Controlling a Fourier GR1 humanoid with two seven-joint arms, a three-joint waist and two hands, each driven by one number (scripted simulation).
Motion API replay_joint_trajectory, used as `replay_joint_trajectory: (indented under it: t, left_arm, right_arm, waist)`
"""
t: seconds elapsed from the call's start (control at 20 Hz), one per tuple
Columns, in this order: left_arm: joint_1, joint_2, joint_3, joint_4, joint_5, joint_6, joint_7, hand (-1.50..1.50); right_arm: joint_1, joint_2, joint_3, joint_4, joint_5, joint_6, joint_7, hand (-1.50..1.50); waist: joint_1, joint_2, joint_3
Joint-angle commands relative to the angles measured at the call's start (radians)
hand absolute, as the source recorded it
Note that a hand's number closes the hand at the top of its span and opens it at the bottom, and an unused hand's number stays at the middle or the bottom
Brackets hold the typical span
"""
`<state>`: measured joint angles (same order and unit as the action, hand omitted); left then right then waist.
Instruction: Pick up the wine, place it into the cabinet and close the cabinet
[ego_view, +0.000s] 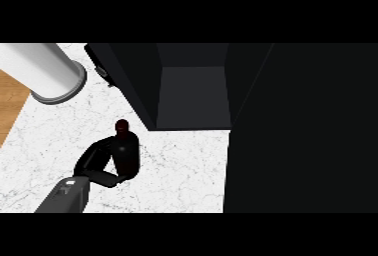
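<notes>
A dark wine bottle (127, 146) with a dark red cap stands on the white marble counter (177, 170), just in front of the black cabinet (140, 75). My left hand (94, 161) comes in from the lower left, and its fingers and thumb curl round the bottle's body from the left and from below. The cabinet stands open, and its grey inner floor (193, 95) shows with nothing on it. A large black door panel (303, 130) fills the right side of the view. My right hand does not show.
A white cylinder (46, 70) with a grey rim stands at the counter's far left corner. The wooden floor (9, 100) shows past the counter's left edge. A small handle (102, 73) sits on the cabinet's left side.
</notes>
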<state>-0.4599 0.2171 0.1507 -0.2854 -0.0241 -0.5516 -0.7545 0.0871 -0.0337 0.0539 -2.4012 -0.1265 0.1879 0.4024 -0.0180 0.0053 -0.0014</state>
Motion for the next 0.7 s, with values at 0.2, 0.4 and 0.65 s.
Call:
replay_joint_trajectory:
  t: [0.2, 0.4, 0.65]
  left_arm:
    - [0.048, -0.015, -0.009, 0.009, -0.007, -0.06, -0.158, 1.5]
    - [0.217, -0.057, 0.041, -0.046, 0.048, 0.107, -0.226, 1.5]
    - [0.345, -0.075, 0.068, -0.152, 0.114, 0.095, -0.263, 1.5]
  right_arm:
    - [0.019, -0.02, -0.057, 0.008, -0.043, 0.026, -0.032, -1.5]
    - [-0.035, -0.015, -0.034, 0.041, 0.01, -0.007, 0.007, -1.5]
    - [0.063, 0.005, -0.024, 0.013, 0.012, 0.016, -0.046, -1.5]
  waist:
    - [0.005, -0.001, 0.0]
    - [0.038, -0.006, 0.001]
    - [0.029, -0.009, 0.002]
